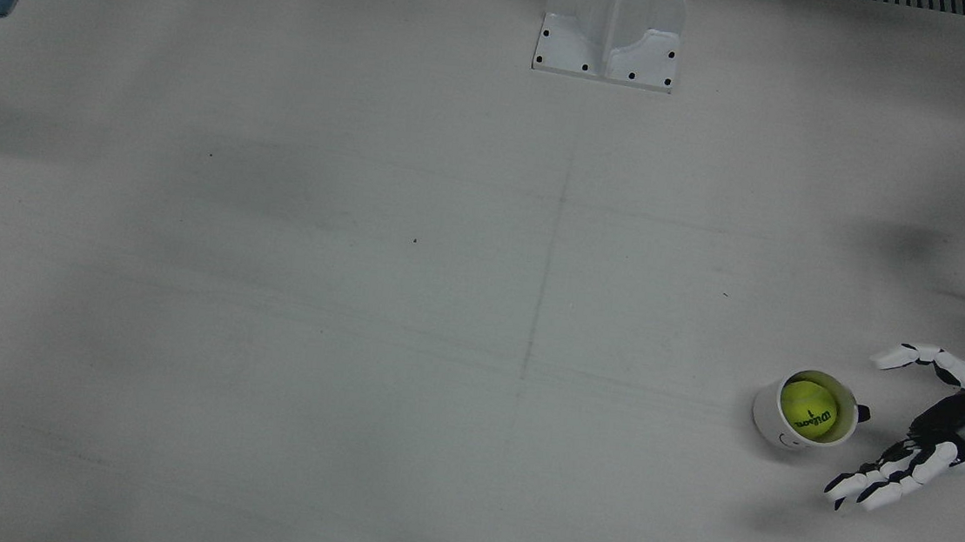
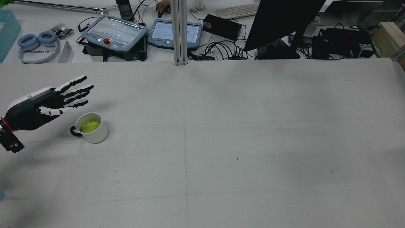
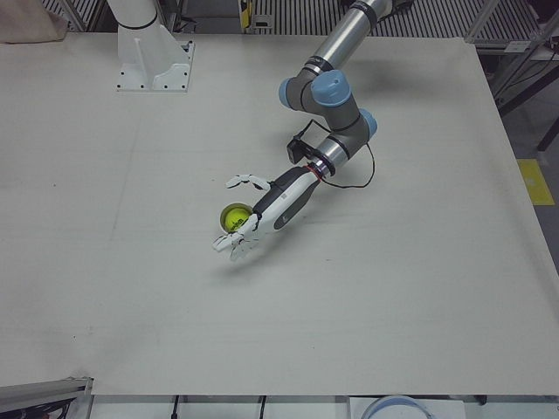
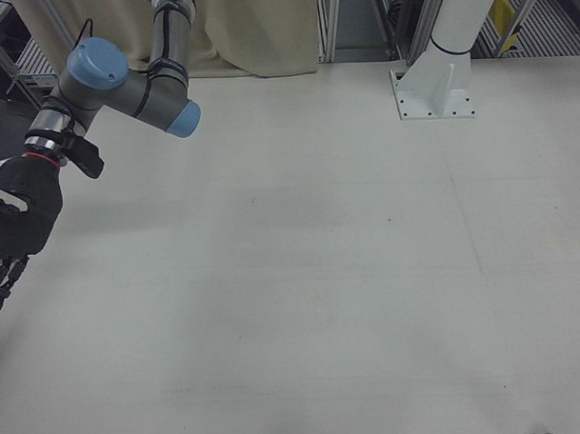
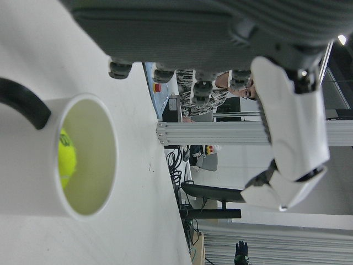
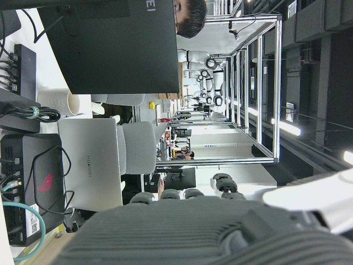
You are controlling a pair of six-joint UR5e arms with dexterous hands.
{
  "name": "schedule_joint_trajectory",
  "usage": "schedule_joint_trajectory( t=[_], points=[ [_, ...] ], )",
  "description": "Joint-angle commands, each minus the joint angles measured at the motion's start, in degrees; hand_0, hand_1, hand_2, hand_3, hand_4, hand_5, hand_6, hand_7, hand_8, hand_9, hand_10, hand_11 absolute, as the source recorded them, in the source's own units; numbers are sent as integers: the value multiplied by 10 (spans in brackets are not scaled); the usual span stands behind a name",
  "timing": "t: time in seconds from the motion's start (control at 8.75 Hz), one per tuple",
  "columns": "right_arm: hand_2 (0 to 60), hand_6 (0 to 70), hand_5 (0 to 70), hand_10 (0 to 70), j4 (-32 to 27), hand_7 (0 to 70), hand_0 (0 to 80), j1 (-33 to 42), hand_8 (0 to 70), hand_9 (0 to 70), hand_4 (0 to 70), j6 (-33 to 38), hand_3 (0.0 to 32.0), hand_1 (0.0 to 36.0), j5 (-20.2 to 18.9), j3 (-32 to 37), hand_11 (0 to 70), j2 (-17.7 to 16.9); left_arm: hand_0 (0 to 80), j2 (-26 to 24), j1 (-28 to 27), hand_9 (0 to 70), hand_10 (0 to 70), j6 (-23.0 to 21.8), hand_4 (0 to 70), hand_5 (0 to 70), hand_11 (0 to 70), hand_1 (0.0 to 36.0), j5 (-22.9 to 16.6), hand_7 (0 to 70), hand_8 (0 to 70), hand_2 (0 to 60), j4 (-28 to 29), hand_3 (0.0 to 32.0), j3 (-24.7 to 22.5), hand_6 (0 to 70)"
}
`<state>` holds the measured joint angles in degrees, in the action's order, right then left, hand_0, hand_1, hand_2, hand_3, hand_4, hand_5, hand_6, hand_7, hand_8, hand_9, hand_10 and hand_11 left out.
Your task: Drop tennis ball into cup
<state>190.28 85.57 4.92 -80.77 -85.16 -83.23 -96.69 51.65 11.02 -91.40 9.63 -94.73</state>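
Note:
A white cup [image 1: 771,416] with a black handle stands upright on the table on the robot's left side. The yellow-green tennis ball [image 1: 809,408] lies inside it. The rear view shows the cup [image 2: 96,134] and the ball [image 2: 90,126] too. My left hand [image 1: 954,417] is open and empty beside the cup on its handle side, fingers spread to either side and apart from it. It also shows in the rear view [image 2: 47,101] and the left-front view [image 3: 278,203]. The left hand view looks into the cup [image 5: 113,165] at the ball [image 5: 67,160]. My right hand [image 4: 9,232] hangs open and empty, far from the cup.
A white arm pedestal [image 1: 611,25] is bolted at the table's back middle. Beyond the table's far edge in the rear view are teach pendants [image 2: 115,31], a monitor [image 2: 281,22] and cables. The cup stands far from the table's side edge.

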Motion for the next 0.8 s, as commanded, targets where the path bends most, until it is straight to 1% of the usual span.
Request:
schedule_joint_trajectory(
  t=[0.0,0.11,0.23,0.34,0.46,0.57,0.69],
  points=[
    [0,0,0,0,0,0,0,0,0,0,0,0,0,0,0,-1,0,0,466,35,158,0,18,-15,0,71,47,216,-6,49,13,343,21,168,1,80],
    [0,0,0,0,0,0,0,0,0,0,0,0,0,0,0,-1,0,0,464,53,212,0,19,-12,0,71,48,199,-8,43,13,299,20,170,2,79],
    [0,0,0,0,0,0,0,0,0,0,0,0,0,0,0,-1,0,0,461,53,250,0,9,-12,0,69,31,166,-10,21,19,208,19,186,4,112],
    [0,0,0,0,0,0,0,0,0,0,0,0,0,0,0,-1,0,0,463,53,270,0,2,-12,0,63,21,179,-10,22,12,220,8,194,5,74],
    [0,0,0,0,0,0,0,0,0,0,0,0,0,0,0,-1,0,0,475,54,288,0,9,-13,0,74,33,202,-10,32,19,253,6,168,16,114],
    [0,0,0,0,0,0,0,0,0,0,0,0,0,0,0,-1,0,0,486,54,295,0,11,-15,0,51,38,228,-10,56,0,242,6,164,19,1],
    [0,0,0,0,0,0,0,0,0,0,0,0,0,0,0,-1,0,0,490,53,296,0,12,-15,0,92,40,221,-10,30,26,270,6,166,17,156]
  ],
)
